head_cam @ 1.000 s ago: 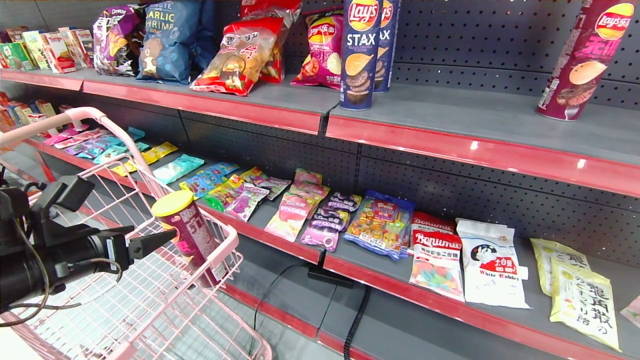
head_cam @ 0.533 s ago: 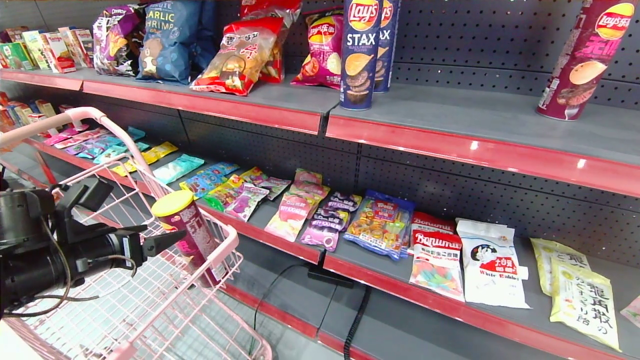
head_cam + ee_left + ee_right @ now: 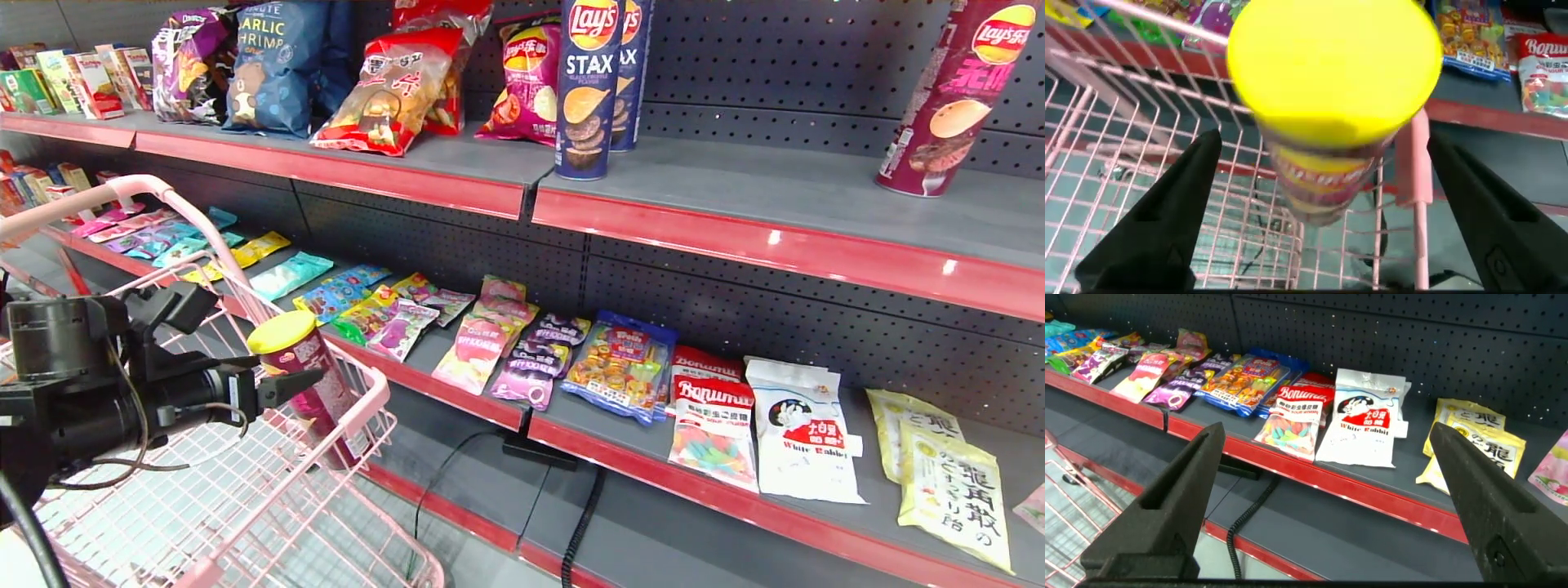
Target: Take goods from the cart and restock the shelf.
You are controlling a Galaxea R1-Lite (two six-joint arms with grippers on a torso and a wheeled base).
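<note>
Goods: a tall chip can point(image 3: 304, 377) with a yellow lid leans in the corner of the pink wire cart point(image 3: 369, 390) that is nearest the shelving.
Left arm: the left gripper point(image 3: 1323, 143) is inside the cart with its jaws spread wide. One finger is on each side of the chip can, and neither appears to touch it.
Right arm: the right gripper point(image 3: 1323, 433) is outside the cart with its jaws apart and empty, facing the candy bags point(image 3: 1290, 416).
Done: apparently nothing. The chip can is neither gripped nor lifted.
Left to do: probably close on the chip can, lift it out of the cart, and stand it on the upper shelf point(image 3: 735, 188) above the cart, near the blue cans point(image 3: 588, 90).
Surface: grey shelf boards with red front edges run beyond the cart.
Room: a shop aisle with dark perforated back panels. A black cable point(image 3: 581, 523) hangs beside the cart.
</note>
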